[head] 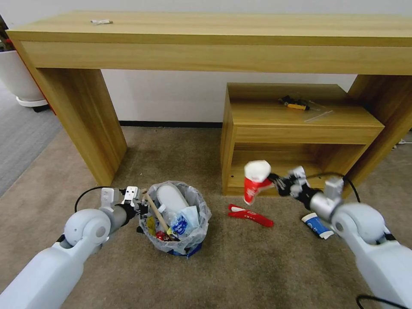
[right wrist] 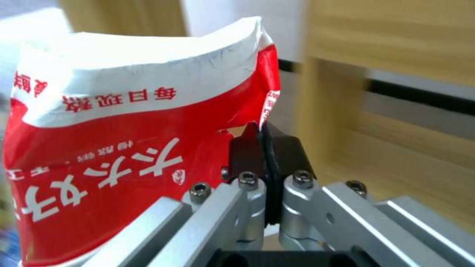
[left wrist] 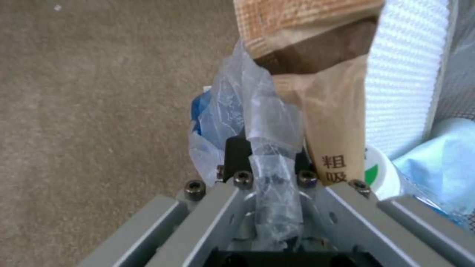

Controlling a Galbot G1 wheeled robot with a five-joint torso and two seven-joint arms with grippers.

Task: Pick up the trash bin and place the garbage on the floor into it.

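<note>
The trash bin (head: pixel 185 241), dark with a crinkly plastic liner, stands on the beige floor (head: pixel 257 266) at lower centre, holding a white slipper (head: pixel 170 198), a brown paper packet and wrappers. My left gripper (head: pixel 143 207) is shut on the bin's rim and liner (left wrist: pixel 267 148) at its left side. To the right, above the carpet, my right gripper (head: pixel 274 180) is shut on the edge of a red and white packet (head: pixel 255 179), crumpled (right wrist: pixel 124 155). On the floor lie a red wrapper (head: pixel 250 215) and a blue and white wrapper (head: pixel 316 225).
A long wooden table (head: pixel 214 38) spans the back, with a low wooden shelf unit (head: pixel 296 128) under its right half, close behind my right gripper. A big white plant pot (head: pixel 19 81) stands at far left by grey carpet.
</note>
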